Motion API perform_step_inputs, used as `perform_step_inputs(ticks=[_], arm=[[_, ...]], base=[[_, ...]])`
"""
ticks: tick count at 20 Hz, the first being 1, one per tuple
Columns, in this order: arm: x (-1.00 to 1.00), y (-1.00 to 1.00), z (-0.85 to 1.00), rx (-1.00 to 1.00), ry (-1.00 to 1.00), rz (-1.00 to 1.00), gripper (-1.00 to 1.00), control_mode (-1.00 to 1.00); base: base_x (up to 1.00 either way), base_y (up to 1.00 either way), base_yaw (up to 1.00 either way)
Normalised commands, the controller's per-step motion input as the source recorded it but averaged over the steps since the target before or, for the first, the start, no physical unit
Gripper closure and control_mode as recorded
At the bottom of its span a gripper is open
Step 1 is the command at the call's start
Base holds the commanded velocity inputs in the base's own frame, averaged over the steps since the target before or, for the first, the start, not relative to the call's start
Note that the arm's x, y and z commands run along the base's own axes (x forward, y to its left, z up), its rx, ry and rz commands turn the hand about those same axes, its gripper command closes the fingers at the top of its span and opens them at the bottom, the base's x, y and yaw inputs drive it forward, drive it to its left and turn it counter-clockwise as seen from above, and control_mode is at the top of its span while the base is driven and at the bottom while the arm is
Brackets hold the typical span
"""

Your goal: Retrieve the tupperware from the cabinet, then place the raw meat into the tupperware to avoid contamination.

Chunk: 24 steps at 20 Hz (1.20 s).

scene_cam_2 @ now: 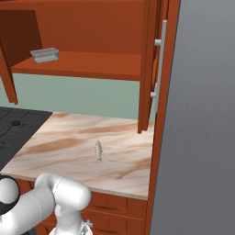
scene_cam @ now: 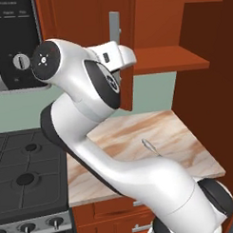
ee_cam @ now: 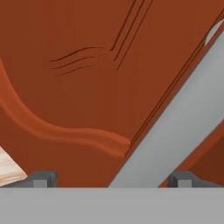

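Cabinet [scene_cam_2: 92, 64]: red-brown wall unit above the counter, both doors swung open, shelf exposed.

Tupperware [scene_cam_2: 45, 55]: small pale grey box, upright on the left part of the cabinet shelf, well apart from the arm.

Raw meat [scene_cam_2: 98, 150]: thin silvery fish-shaped sliver, lying on the marble counter [scene_cam_2: 69, 147] near its middle, alone.

Gripper [ee_cam: 111, 181]: jaws spread wide, holding nothing; the grey bar handle [ee_cam: 175, 127] of the left door [scene_cam: 125, 51] passes between the fingertips without visible contact, arched door panel close behind.

Stove [scene_cam: 25, 178]: black cooktop left of the counter, knobs along its near edge.
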Motion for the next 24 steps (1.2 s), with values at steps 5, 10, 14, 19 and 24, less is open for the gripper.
perform_step_inputs(ticks=[5, 10, 14, 19, 24], arm=[[-0.01, 0.02, 0.00, 0.00, -0.02, 0.00, -1.00, -1.00], [-0.11, 0.00, 0.03, 0.00, -0.07, -0.01, -1.00, -1.00], [-0.06, 0.00, 0.16, -0.02, -0.18, -0.01, -1.00, -1.00], [-0.08, -0.01, 0.22, -0.02, -0.17, -0.05, -1.00, -1.00], [-0.35, -0.21, 0.07, 0.02, -0.08, -0.05, -1.00, -1.00]], base=[[0.00, 0.00, 0.00], [0.00, 0.00, 0.00], [0.00, 0.00, 0.00], [0.00, 0.00, 0.00], [0.00, 0.00, 0.00]])
